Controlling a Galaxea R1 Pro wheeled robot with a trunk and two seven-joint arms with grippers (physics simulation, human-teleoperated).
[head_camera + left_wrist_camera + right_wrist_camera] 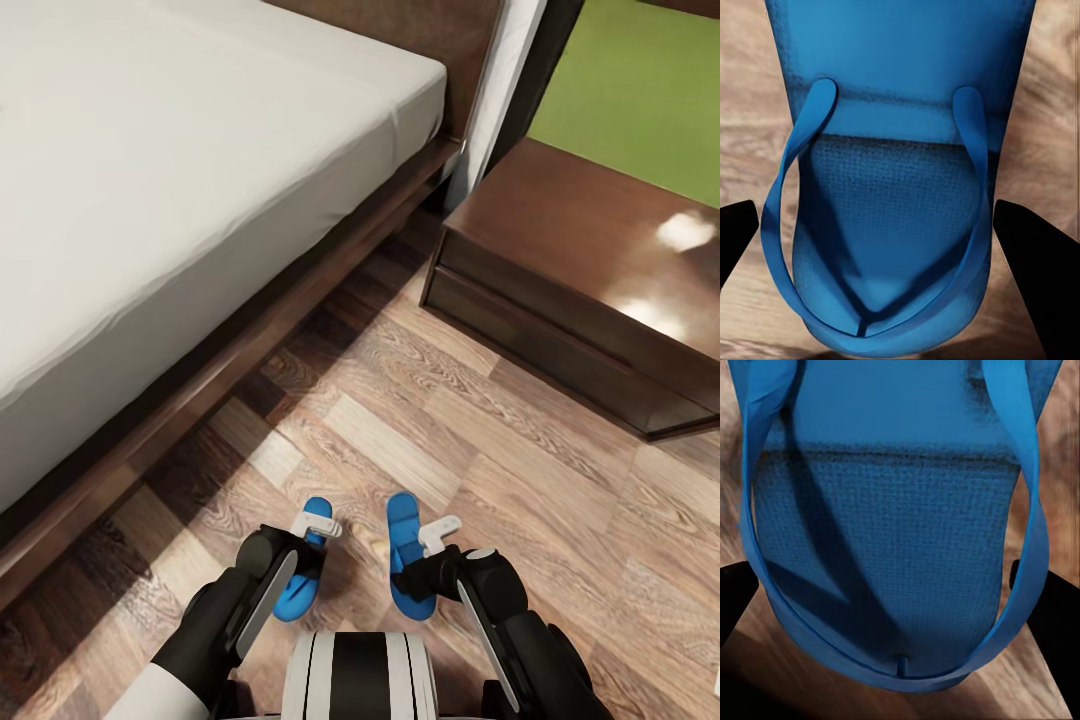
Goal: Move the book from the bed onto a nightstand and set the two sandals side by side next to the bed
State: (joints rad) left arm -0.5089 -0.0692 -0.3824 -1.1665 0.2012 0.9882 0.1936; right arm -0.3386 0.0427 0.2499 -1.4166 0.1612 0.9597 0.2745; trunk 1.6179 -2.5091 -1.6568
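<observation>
Two bright blue sandals are held side by side above the wood floor close to the bed (150,180): the left sandal (296,598) (892,195) and the right sandal (405,525) (885,547). My left gripper (318,527) (877,247) holds the left one, a dark finger on each side of its toe end. In the same way my right gripper (440,533) (885,607) holds the right sandal. The glossy dark nightstand (590,240) is at the right by the headboard, what shows of its top bare. The book is out of view.
The bed's dark wooden frame (200,390) runs diagonally along the left. Wood-plank floor (450,420) lies open between bed, nightstand and me. Behind the nightstand shows a green surface (640,90).
</observation>
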